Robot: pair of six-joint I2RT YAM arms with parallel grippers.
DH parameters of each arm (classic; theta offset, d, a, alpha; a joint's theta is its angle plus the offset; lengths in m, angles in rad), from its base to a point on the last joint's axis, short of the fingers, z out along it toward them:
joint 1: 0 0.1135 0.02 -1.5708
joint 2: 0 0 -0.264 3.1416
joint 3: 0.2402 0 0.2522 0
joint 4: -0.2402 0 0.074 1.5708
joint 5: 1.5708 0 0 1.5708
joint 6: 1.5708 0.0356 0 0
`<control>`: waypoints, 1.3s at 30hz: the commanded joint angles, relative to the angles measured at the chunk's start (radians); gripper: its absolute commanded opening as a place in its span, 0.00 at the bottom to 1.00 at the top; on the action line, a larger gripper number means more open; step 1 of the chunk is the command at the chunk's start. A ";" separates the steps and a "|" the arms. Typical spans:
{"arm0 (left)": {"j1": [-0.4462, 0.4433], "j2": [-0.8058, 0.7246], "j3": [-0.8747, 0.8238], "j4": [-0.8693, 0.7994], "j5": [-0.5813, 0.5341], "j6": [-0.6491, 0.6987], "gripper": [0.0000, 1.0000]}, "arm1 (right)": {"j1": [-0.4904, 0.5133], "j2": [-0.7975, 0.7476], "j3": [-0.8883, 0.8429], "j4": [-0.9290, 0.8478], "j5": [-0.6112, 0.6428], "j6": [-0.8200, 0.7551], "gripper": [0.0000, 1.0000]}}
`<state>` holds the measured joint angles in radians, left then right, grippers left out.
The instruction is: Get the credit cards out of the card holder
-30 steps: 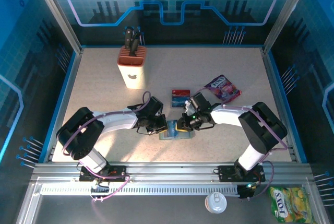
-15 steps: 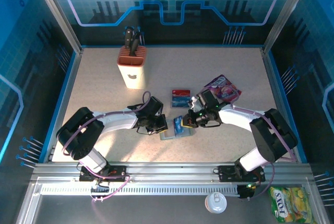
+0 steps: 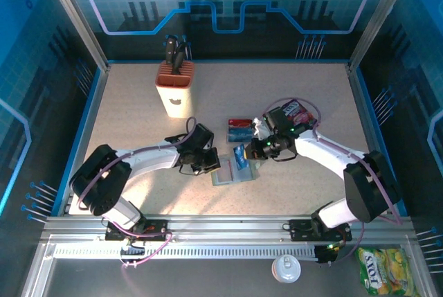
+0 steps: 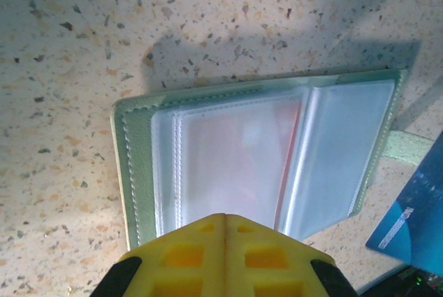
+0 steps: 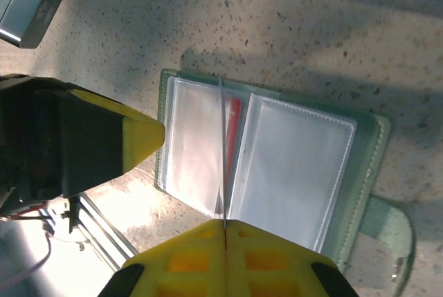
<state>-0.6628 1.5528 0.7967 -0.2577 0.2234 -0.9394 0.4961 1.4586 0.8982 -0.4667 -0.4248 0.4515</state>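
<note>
The card holder (image 3: 230, 175) is laid open on the table (image 3: 138, 138), between the two grippers. One credit card (image 3: 240, 156) is pinched on edge in the clenched right gripper (image 3: 250, 152), just above the holder. The left gripper (image 3: 214, 166) is closed, its tip at the holder's left edge.

Grey-green card holder (image 4: 135, 172) w/ clear sleeves, blue credit card (image 4: 410, 217), speckled beige tabletop (image 4: 69, 48), yellow jaws

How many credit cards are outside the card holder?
3. Two credit cards lie in a clear case beyond the card holder; a third card is held in the right gripper's jaws over it. Another may hide inside.
</note>
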 commanded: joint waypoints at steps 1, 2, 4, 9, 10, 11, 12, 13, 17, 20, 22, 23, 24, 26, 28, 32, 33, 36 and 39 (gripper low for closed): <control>0.008 -0.035 0.003 -0.040 -0.017 0.016 0.01 | -0.012 -0.027 0.061 -0.114 0.076 -0.175 0.00; 0.010 -0.037 -0.002 -0.039 -0.016 0.016 0.01 | -0.011 -0.028 0.070 -0.122 0.083 -0.217 0.00; 0.013 -0.039 -0.012 -0.035 -0.016 0.016 0.01 | -0.010 -0.028 0.096 -0.147 0.102 -0.333 0.00; 0.018 -0.056 -0.040 -0.010 -0.012 0.008 0.03 | -0.008 0.032 0.211 -0.274 0.183 -0.612 0.00; 0.019 -0.056 -0.042 -0.009 -0.010 0.008 0.03 | -0.007 0.051 0.245 -0.305 0.197 -0.675 0.00; 0.023 -0.056 -0.043 -0.009 -0.009 0.006 0.03 | -0.007 0.068 0.269 -0.320 0.209 -0.728 0.00; 0.023 -0.058 -0.043 -0.011 -0.007 0.006 0.03 | -0.007 0.083 0.294 -0.333 0.225 -0.791 0.00; 0.023 -0.063 -0.042 -0.010 -0.008 0.006 0.03 | -0.008 0.101 0.317 -0.343 0.238 -0.839 0.00; 0.031 -0.084 -0.042 -0.024 -0.015 0.008 0.03 | -0.007 0.182 0.432 -0.413 0.245 -0.989 0.00; 0.040 -0.097 -0.049 -0.023 -0.023 0.004 0.03 | -0.007 0.250 0.524 -0.477 0.279 -1.090 0.00; 0.047 -0.096 -0.048 -0.023 -0.022 0.005 0.03 | -0.008 0.302 0.585 -0.511 0.317 -1.144 0.00; 0.049 -0.096 -0.049 -0.021 -0.024 0.006 0.03 | -0.010 0.321 0.611 -0.528 0.324 -1.169 0.00; 0.052 -0.094 -0.049 -0.022 -0.025 0.005 0.03 | -0.011 0.342 0.637 -0.547 0.319 -1.201 0.00; 0.057 -0.088 -0.047 -0.020 -0.023 0.004 0.03 | -0.014 0.385 0.687 -0.568 0.313 -1.239 0.00; 0.063 -0.082 -0.045 -0.018 -0.019 0.001 0.03 | -0.022 0.428 0.743 -0.588 0.312 -1.257 0.00; 0.068 -0.080 -0.041 -0.021 -0.014 -0.006 0.03 | -0.028 0.495 0.837 -0.619 0.310 -1.271 0.00; 0.069 -0.082 -0.039 -0.026 -0.014 -0.007 0.03 | -0.028 0.505 0.853 -0.622 0.310 -1.276 0.00; 0.068 -0.095 -0.041 -0.042 -0.021 -0.003 0.03 | -0.030 0.527 0.883 -0.624 0.307 -1.285 0.00; 0.068 -0.115 -0.054 -0.046 -0.028 -0.007 0.03 | -0.033 0.544 0.891 -0.628 0.307 -1.292 0.00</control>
<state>-0.6029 1.4742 0.7628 -0.2611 0.2127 -0.9424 0.4755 1.9816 1.7603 -1.0462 -0.1120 -0.8070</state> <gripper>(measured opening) 0.056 0.060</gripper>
